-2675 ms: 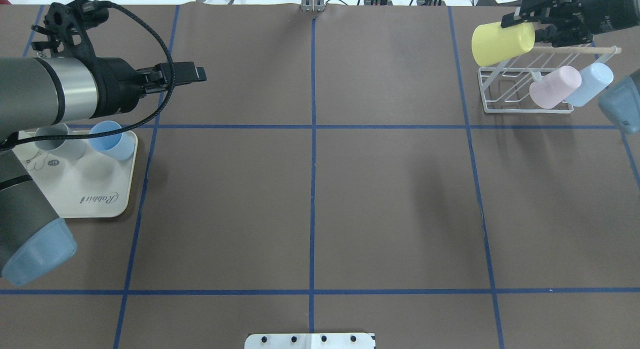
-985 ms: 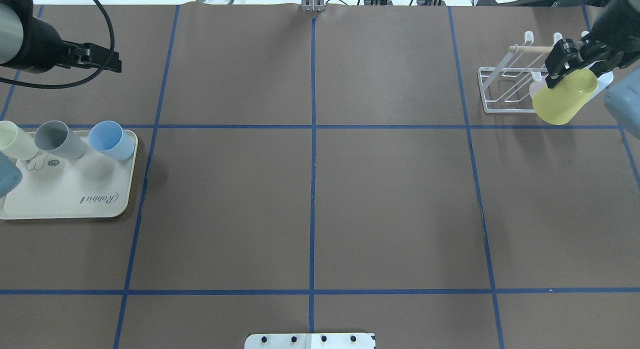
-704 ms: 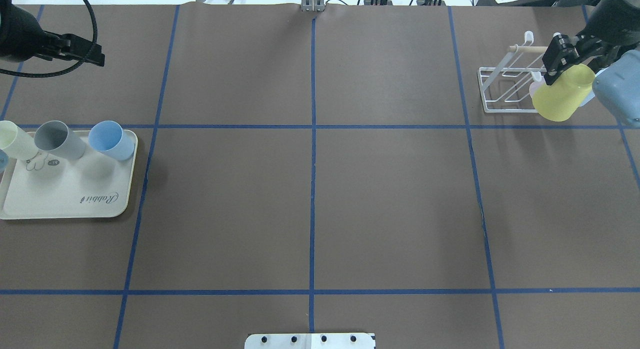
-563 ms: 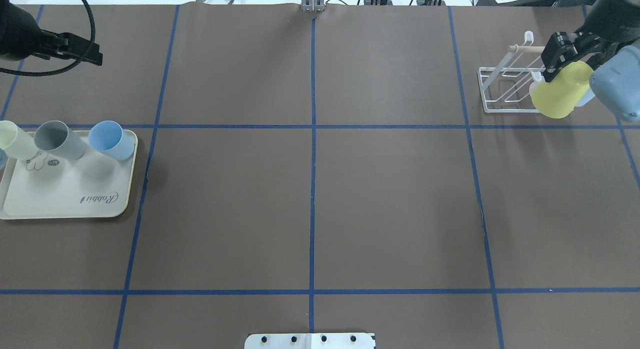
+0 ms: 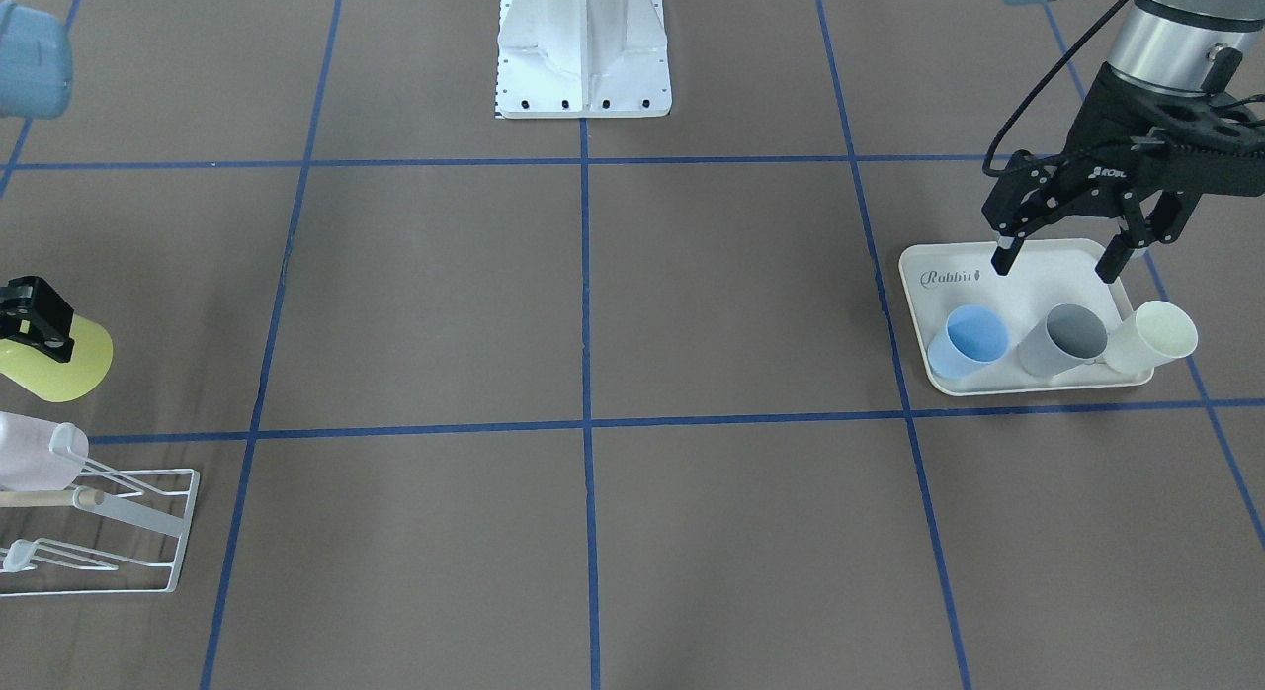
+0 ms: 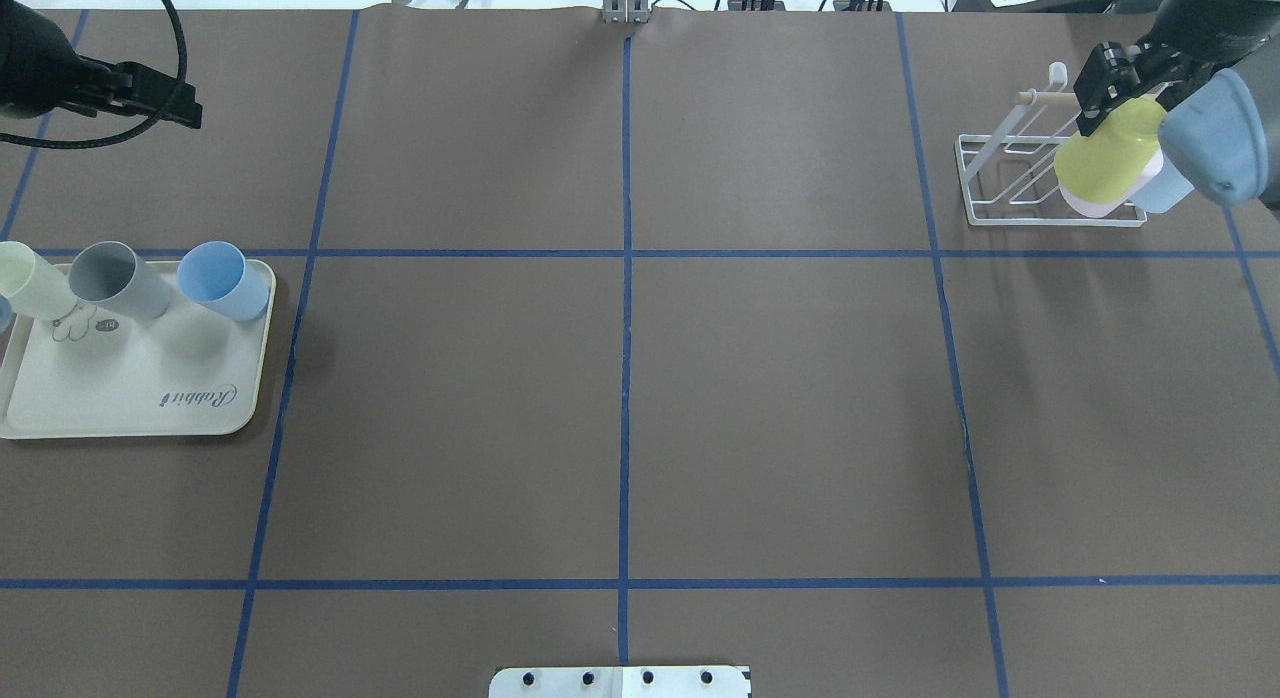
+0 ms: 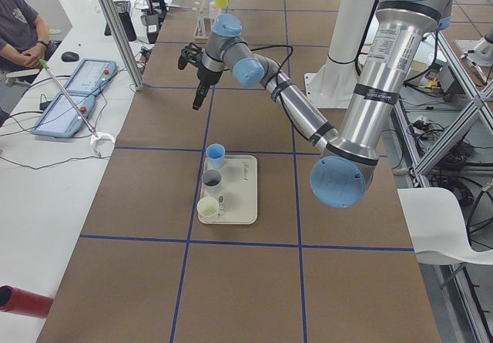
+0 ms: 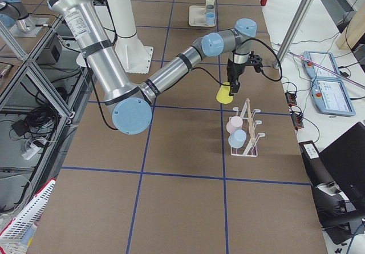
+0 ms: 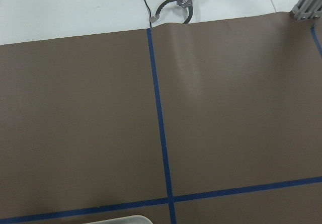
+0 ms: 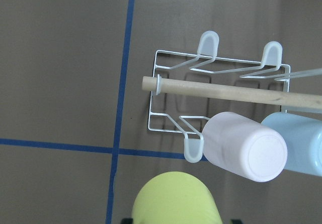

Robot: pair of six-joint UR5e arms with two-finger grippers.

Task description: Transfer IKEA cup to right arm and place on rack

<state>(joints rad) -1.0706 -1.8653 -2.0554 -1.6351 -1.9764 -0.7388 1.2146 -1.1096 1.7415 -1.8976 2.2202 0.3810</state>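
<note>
At the left of the desk [image 6: 780, 408] lies a tray [image 6: 130, 378] printed "Rabbit". It carries three cups in a row along its edge away from the robot: a cream cup [image 6: 25, 278], a grey cup [image 6: 115, 278] and a blue cup [image 6: 225, 281], each standing mouth-up, with nothing showing inside the grey and blue ones. The left claw [image 5: 1055, 268] hangs in the air near that tray with its fingers spread wide and nothing between them, touching neither tray nor cups. Far across the desk, at its right end, stands the rack [image 6: 985, 178], a white wire frame with a dowel [image 10: 226, 90] running along its length and upturned rounded pegs [image 10: 209, 43] on either side. Two cups sit bottom-up on one side of the dowel: a pink cup [image 10: 246, 146] and, just beside it, a pale blue cup [image 10: 297, 141]. The yellow cup [image 6: 1105, 163] is off the desk, held in the air close to the rack. The right claw [image 6: 1092, 118] is clamped on its upper end, so the cup hangs below the fingers with its open end pointing away from the wrist. From the wrist camera it shows clear of the pink cup and of the nearest peg, resting on none.
</note>
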